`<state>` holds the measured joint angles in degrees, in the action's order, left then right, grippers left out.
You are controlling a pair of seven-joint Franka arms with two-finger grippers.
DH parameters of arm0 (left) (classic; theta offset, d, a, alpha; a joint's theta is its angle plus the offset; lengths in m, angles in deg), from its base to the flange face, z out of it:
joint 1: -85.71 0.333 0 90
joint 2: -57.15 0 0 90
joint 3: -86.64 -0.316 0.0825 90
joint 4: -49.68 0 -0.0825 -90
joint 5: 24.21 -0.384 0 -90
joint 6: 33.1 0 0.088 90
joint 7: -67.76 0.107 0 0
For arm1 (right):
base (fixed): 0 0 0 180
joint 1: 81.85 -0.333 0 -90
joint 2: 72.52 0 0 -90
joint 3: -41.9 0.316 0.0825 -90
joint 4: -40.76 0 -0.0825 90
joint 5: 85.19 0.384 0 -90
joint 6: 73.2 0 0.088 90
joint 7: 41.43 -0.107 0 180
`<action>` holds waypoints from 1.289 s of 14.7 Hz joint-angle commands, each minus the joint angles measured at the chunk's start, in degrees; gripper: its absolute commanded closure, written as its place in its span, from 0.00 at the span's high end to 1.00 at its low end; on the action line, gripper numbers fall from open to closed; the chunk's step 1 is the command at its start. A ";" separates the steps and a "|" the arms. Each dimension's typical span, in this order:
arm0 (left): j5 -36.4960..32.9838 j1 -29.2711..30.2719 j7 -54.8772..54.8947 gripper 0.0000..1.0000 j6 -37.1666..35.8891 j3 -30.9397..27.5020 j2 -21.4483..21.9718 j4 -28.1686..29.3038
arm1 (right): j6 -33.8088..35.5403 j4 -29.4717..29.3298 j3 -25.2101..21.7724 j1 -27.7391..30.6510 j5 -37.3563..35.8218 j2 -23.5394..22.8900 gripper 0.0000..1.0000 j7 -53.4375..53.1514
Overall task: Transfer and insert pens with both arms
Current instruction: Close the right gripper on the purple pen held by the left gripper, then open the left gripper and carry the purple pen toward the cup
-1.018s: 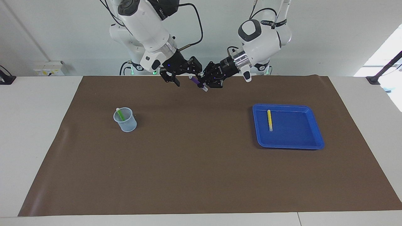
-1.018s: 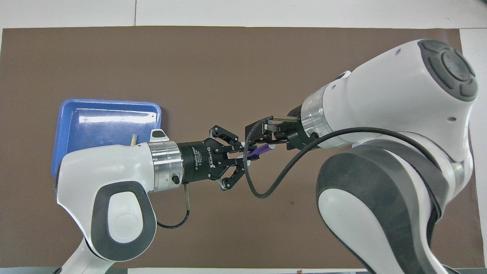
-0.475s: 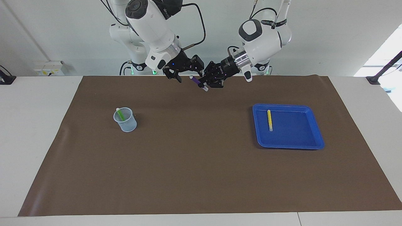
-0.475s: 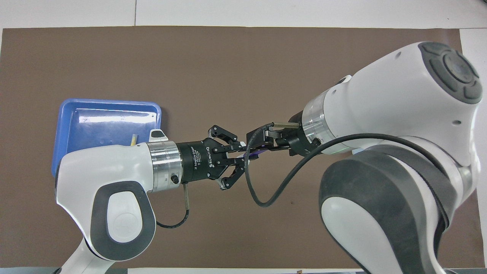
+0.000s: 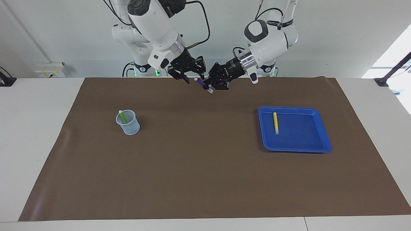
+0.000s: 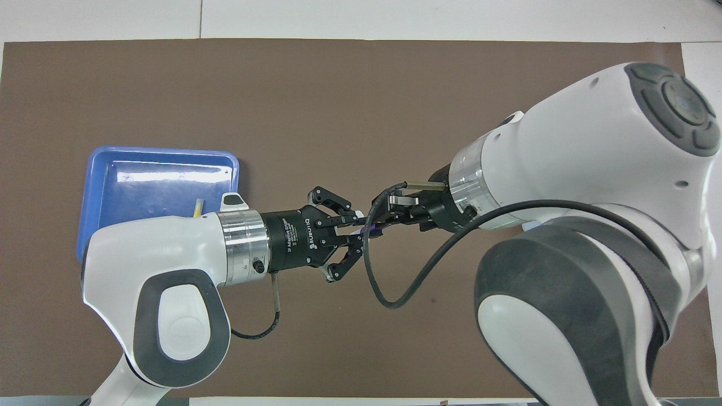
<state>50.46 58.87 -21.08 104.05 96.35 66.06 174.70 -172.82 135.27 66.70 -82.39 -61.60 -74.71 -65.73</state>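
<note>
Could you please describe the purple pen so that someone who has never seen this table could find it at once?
Start at the brown mat and look up at its edge nearest the robots, where the left gripper and right gripper meet in the air. The purple pen slants between them. Unlike the green pen in the cup and the yellow pen in the blue tray, it rests on nothing.

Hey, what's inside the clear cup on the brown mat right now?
The clear cup holds one green pen, leaning against its rim with the pale tip up. Nothing else shows through its wall. From overhead the right arm covers the cup almost entirely.
</note>
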 commanded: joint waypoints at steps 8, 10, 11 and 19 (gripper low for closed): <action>2.59 -0.49 1.04 0.00 1.18 -0.57 2.26 2.33 | -1.02 0.85 0.60 0.63 1.03 0.96 0.00 -0.93; 2.59 -0.84 0.77 0.95 1.62 -0.57 2.96 2.33 | -1.02 0.85 0.51 0.63 0.94 1.13 0.00 -0.93; 2.59 -0.93 0.60 1.00 1.62 -0.66 3.05 2.59 | -0.93 0.94 0.16 0.63 0.94 1.31 0.00 -0.84; -8.27 2.75 1.39 1.00 -0.39 -0.92 4.28 4.00 | -0.49 5.07 -7.48 0.81 -7.56 4.20 0.00 2.31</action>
<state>47.46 59.96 -20.69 104.46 95.78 68.42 176.49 -173.27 137.26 60.39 -82.16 -65.81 -73.13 -65.41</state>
